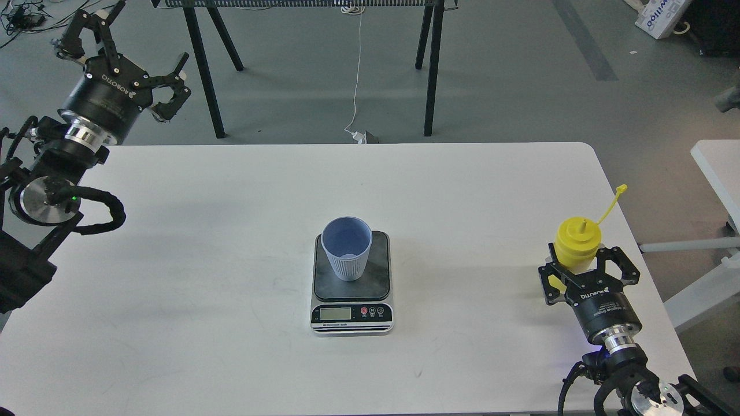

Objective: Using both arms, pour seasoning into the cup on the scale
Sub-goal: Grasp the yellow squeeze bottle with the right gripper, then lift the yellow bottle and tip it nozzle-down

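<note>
The light-blue ribbed cup [347, 249] stands upright on the dark plate of the digital scale [351, 313] at the table's middle. The yellow seasoning bottle [578, 241] is at the right of the table, upright, its open cap [620, 189] hanging out on its tether to the upper right. My right gripper [587, 271] is closed around the bottle's body from the near side, and the bottle's lower part is hidden behind it. My left gripper [130, 55] is open and empty, raised beyond the table's far left corner.
The white table [202, 260] ends just right of the bottle. Black stand legs [430, 69] and a white cable [357, 75] are on the floor behind the table. A second white table edge [720, 167] shows at the far right.
</note>
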Action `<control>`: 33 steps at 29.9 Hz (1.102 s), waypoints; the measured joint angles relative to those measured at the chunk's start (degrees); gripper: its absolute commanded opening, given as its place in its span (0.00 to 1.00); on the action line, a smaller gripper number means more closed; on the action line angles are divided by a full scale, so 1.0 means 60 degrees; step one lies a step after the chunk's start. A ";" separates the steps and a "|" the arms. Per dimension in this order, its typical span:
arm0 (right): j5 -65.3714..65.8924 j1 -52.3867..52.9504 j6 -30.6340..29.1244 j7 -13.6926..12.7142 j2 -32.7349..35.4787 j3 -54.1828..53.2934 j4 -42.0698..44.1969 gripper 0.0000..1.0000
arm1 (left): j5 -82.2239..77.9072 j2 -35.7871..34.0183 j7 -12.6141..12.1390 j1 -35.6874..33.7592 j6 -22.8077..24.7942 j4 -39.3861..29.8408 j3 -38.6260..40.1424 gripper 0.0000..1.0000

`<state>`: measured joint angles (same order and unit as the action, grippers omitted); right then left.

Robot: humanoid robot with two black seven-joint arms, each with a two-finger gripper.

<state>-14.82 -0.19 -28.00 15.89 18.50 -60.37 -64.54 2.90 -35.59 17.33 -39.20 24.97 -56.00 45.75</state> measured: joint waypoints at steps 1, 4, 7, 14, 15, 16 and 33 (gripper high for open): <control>0.0063 0.0140 0.0000 -0.0002 0.0111 -0.0002 -0.0040 0.33 | 0.0000 -0.0029 0.0000 0.0000 0.0003 -0.0004 0.0010 1.00; 0.0572 0.0627 0.0000 -0.0009 0.0591 -0.0008 -0.0396 0.33 | 0.0000 -0.0076 0.0014 0.0000 0.0011 -0.0020 0.0038 1.00; 0.1553 0.1190 0.0000 -0.0009 0.0993 -0.0011 -0.1036 0.33 | 0.0007 -0.0118 0.0024 -0.0012 0.0018 -0.0031 0.0073 1.00; 0.3743 0.3241 0.0009 -0.0008 0.1535 0.0820 -0.1541 0.33 | -0.0031 -0.0137 -0.0030 -0.0057 -0.0075 0.0007 0.0311 1.00; 0.3850 0.3688 0.0084 -0.0008 0.1622 0.1164 -0.1505 0.33 | -0.0053 -0.0136 -0.0045 -0.0089 -0.0110 0.0076 0.0302 1.00; 0.3912 0.4172 0.0215 -0.0008 0.1721 0.1571 -0.1433 0.33 | -0.0075 -0.0131 -0.0069 -0.0104 -0.0134 0.0211 0.0286 1.00; 0.5898 0.9411 0.2370 -0.0007 0.1943 0.5974 0.0070 0.29 | -0.0019 0.0785 -0.0715 -0.0946 0.0292 0.4110 0.0201 1.00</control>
<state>20.57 56.27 -13.78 15.85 30.15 -24.53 -64.12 2.78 -30.88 13.04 -44.88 26.72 -31.35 46.96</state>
